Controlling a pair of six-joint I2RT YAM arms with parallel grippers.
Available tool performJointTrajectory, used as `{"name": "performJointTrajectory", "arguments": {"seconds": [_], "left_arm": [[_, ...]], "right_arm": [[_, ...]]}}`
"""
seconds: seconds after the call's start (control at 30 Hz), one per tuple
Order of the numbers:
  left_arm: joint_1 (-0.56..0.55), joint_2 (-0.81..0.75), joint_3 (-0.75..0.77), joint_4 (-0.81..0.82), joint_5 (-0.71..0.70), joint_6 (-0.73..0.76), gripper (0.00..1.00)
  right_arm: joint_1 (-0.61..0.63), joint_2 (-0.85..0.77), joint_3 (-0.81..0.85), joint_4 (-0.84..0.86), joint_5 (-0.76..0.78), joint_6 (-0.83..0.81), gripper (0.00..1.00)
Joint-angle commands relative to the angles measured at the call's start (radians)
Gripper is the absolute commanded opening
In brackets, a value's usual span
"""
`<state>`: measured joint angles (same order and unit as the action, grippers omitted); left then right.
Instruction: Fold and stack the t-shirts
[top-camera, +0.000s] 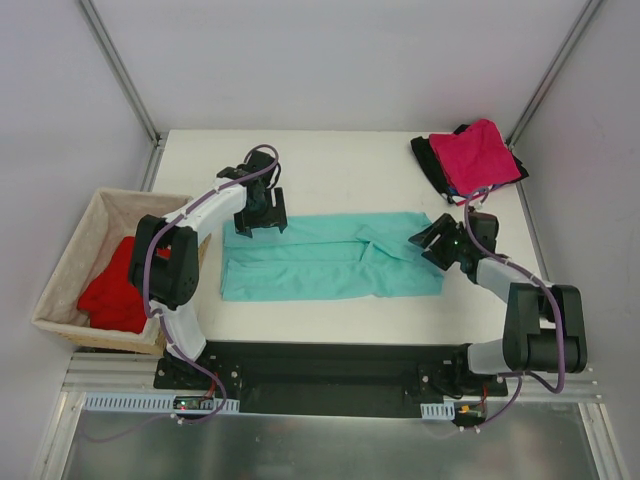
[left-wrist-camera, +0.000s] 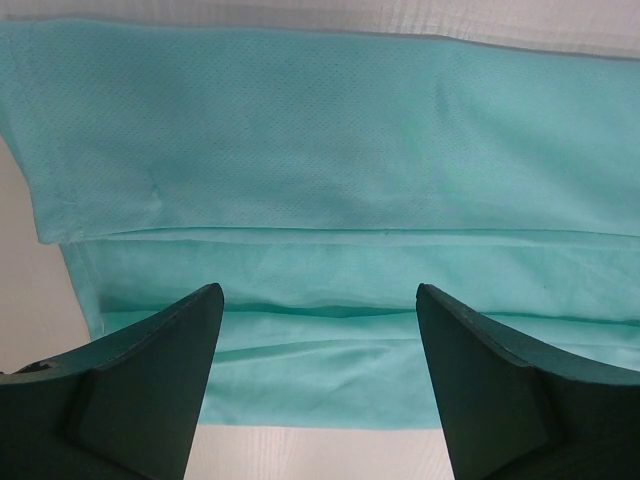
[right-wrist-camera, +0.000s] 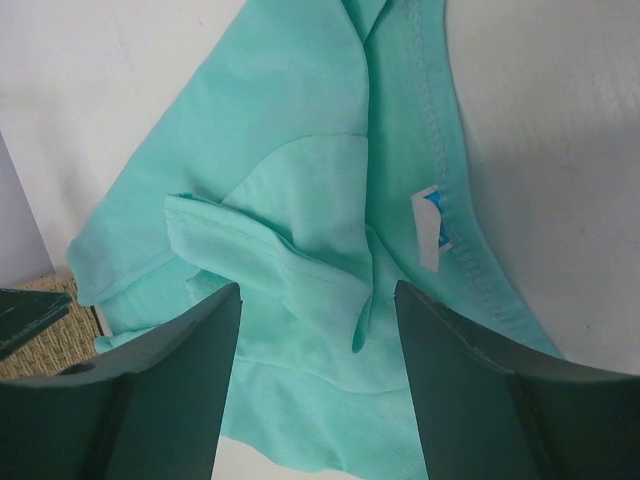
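A teal-green t-shirt (top-camera: 325, 258) lies flat in a long folded strip across the table's middle. My left gripper (top-camera: 259, 222) is open and empty just above its left end; the left wrist view shows the folded layers (left-wrist-camera: 320, 180) between the jaws. My right gripper (top-camera: 432, 238) is open and empty over its right end, where the collar with a white tag (right-wrist-camera: 428, 228) and a folded sleeve (right-wrist-camera: 270, 260) show. A magenta-pink t-shirt (top-camera: 482, 155) lies folded on a black one (top-camera: 432, 163) at the back right. A bright red t-shirt (top-camera: 115, 288) sits in the basket. The striped one is out of view.
The tan wicker basket (top-camera: 70, 262) with cloth lining stands at the table's left edge. Metal frame posts (top-camera: 125, 70) rise at the back corners. The arms' black base rail (top-camera: 330, 365) runs along the near edge.
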<state>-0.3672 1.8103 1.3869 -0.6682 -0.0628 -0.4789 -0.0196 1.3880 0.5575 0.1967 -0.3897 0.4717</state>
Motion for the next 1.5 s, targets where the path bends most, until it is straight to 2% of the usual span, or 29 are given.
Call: {"name": "performJointTrajectory", "arguments": {"seconds": [0.0, 0.33, 0.5, 0.77, 1.17, 1.33, 1.4, 1.47], "left_arm": [[-0.007, -0.003, 0.011, -0.022, -0.02, 0.013, 0.78], [-0.007, -0.003, 0.011, -0.021, -0.026, 0.014, 0.78], [-0.009, -0.002, 0.009, -0.021, -0.025, 0.013, 0.79], [-0.007, -0.003, 0.006, -0.021, -0.026, 0.011, 0.79], [-0.007, -0.002, 0.008, -0.022, -0.026, 0.01, 0.79], [-0.007, -0.003, 0.008, -0.021, -0.029, 0.01, 0.79], [-0.009, -0.003, 0.008, -0.021, -0.029, 0.01, 0.79], [-0.007, -0.003, 0.008, -0.021, -0.029, 0.008, 0.79]], "right_arm": [[0.018, 0.019, 0.042, 0.021, -0.009, 0.004, 0.67], [0.055, 0.051, 0.056, 0.029, 0.011, 0.015, 0.62], [0.056, 0.057, 0.055, 0.03, 0.012, 0.016, 0.5], [0.056, 0.045, 0.045, 0.026, 0.02, 0.012, 0.42], [0.056, 0.005, 0.03, -0.011, 0.032, -0.01, 0.2], [0.064, -0.012, 0.028, -0.036, 0.048, -0.036, 0.14], [0.072, -0.024, 0.028, -0.054, 0.06, -0.051, 0.06], [0.078, -0.033, 0.035, -0.078, 0.069, -0.064, 0.03]]}}
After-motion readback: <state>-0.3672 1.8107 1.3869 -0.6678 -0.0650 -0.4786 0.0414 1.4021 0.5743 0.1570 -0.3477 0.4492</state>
